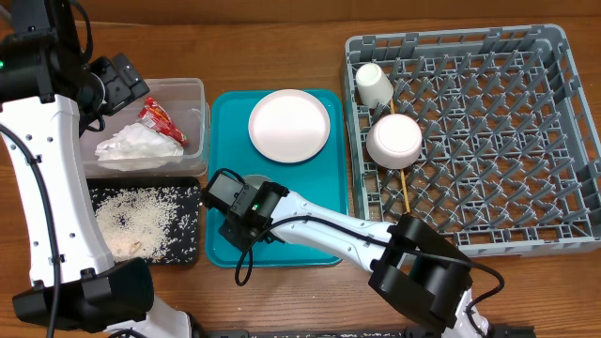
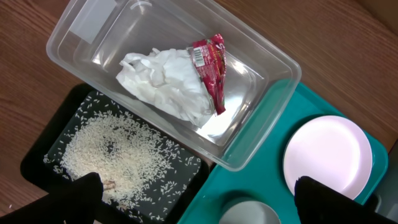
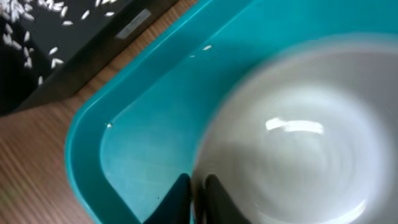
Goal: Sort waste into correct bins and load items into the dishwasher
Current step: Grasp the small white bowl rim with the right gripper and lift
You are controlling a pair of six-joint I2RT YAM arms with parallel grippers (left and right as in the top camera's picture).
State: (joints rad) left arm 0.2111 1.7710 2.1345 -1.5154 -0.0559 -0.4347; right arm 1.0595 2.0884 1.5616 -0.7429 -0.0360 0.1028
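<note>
White bowl (image 3: 292, 143) on the teal tray (image 3: 143, 124) has its rim pinched by the right pincer (image 3: 198, 200); left pincer (image 2: 205, 196) hangs spread wide above the clear tub.

At my left, the tub (image 1: 192, 84) holds napkin (image 1: 136, 145) and wrapper (image 1: 160, 119); just before it, nearer me, the shallow tray (image 1: 189, 246) holds rice (image 1: 141, 221). The serving tray (image 1: 225, 131) lies right of both, plate (image 1: 289, 125) behind, bowl (image 3: 298, 137) in front. Rightmost, the rack (image 1: 573, 113) holds cup (image 1: 374, 84), second bowl (image 1: 394, 141), chopsticks (image 1: 406, 188).
</note>
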